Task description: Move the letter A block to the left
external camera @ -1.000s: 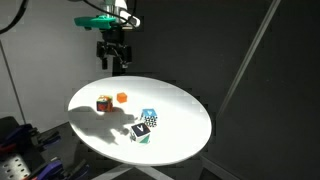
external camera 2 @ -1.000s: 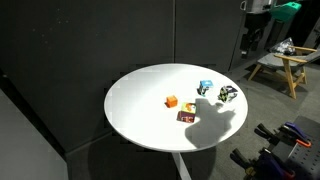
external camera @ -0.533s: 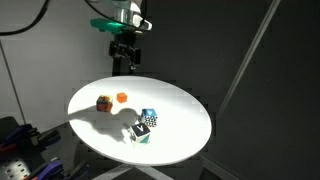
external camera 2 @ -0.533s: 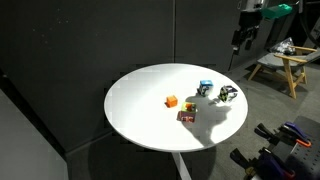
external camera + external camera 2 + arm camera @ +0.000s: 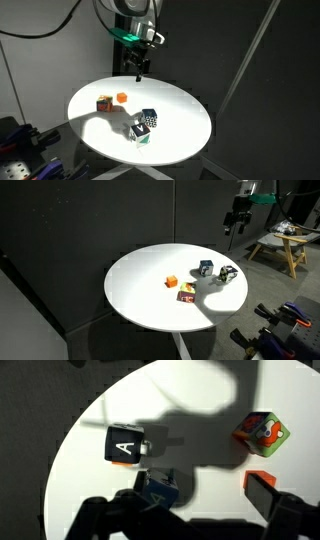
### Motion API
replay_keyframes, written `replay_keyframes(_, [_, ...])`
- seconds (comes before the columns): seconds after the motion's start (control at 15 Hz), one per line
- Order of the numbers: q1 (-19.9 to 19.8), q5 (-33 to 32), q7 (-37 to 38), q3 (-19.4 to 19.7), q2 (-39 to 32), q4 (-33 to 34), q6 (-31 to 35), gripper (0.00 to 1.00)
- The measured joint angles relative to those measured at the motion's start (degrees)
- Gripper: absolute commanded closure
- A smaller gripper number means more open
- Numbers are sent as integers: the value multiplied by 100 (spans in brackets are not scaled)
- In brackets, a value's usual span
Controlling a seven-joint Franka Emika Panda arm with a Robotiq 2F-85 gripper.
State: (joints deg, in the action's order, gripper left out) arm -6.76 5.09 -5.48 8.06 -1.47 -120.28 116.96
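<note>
The letter A block (image 5: 125, 445), black with a white A on top, sits on the round white table (image 5: 200, 500); it also shows in both exterior views (image 5: 141, 130) (image 5: 228, 274). My gripper (image 5: 140, 66) (image 5: 236, 222) hangs high above the table's far edge, well away from the block. In the wrist view the gripper (image 5: 185, 520) is open and empty, with dark fingers (image 5: 278, 498) at the bottom corners. The A block lies up and left of the jaws.
A blue-topped cube (image 5: 158, 488) (image 5: 149, 115) (image 5: 205, 268) stands right beside the A block. A red-and-yellow cube (image 5: 262, 432) (image 5: 104, 103) (image 5: 187, 296) and a small orange block (image 5: 252, 479) (image 5: 122, 97) (image 5: 172, 281) lie further off. The arm's shadow falls across the table.
The arm has swung sideways over the table's far edge and come lower. Its shadow has shifted on the table. The blocks have not moved.
</note>
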Motion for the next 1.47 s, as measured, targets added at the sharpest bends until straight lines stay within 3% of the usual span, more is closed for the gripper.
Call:
replay_keyframes(0.73, [-261,196,-170,17,-1084,641,114,0])
replay_keyframes(1.47, [-292,207,-496,-85,-1884,602,1491,0])
